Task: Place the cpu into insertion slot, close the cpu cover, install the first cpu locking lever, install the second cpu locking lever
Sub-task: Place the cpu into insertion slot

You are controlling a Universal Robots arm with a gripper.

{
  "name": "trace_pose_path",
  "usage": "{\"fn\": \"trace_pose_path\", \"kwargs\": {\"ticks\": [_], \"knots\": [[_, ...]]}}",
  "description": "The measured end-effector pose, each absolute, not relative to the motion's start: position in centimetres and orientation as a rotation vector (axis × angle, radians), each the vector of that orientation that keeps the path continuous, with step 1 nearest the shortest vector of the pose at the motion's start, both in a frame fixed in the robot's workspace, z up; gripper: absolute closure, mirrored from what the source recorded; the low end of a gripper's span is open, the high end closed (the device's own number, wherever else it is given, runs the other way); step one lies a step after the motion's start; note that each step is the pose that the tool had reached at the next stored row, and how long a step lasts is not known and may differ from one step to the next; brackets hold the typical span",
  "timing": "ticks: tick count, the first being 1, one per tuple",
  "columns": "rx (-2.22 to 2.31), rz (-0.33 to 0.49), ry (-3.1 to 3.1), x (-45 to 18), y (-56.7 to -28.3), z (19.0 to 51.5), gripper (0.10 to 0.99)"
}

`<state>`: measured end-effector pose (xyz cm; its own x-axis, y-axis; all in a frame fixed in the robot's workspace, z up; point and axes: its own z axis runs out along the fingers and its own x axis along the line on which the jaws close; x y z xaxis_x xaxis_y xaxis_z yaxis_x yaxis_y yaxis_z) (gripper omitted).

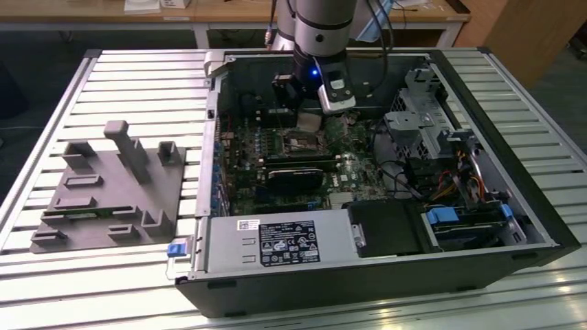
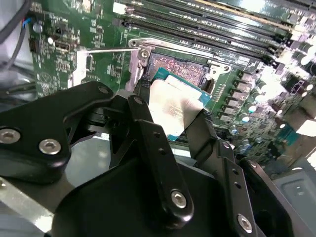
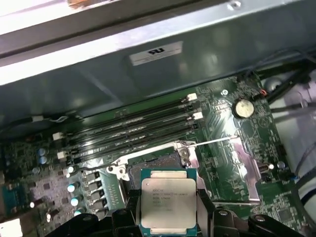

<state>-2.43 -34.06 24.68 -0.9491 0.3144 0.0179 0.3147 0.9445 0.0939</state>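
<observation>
The cpu (image 3: 166, 205), a flat square chip with a silvery face on a green-blue board, sits between my gripper's (image 3: 168, 210) two black fingers (image 2: 148, 133), which are shut on its edges. It hangs just above the insertion slot (image 2: 180, 69), a dark socket of copper-coloured pins with a silver rim. The cpu cover (image 3: 148, 154), a thin silvery frame, is folded back to the socket's right side. A thin metal locking lever (image 3: 215, 142) juts out sideways from the socket corner. In the exterior view my gripper (image 1: 310, 122) is down inside the computer case, over the socket (image 1: 301, 143).
Long black memory slots (image 3: 133, 129) run beside the socket, and a round coin battery (image 3: 242, 107) lies near them. The case wall (image 3: 148, 74) rises close behind. A black card (image 1: 295, 173), drive cage (image 1: 417, 127) and power supply (image 1: 275, 244) crowd the case. A grey fixture (image 1: 110, 192) lies outside.
</observation>
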Motion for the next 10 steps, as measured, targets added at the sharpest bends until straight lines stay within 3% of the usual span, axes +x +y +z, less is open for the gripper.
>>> {"fn": "trace_pose_path", "kwargs": {"ticks": [10], "knots": [[-0.687,-0.138,-3.067,-2.44,-34.07,24.4,0.549]]}}
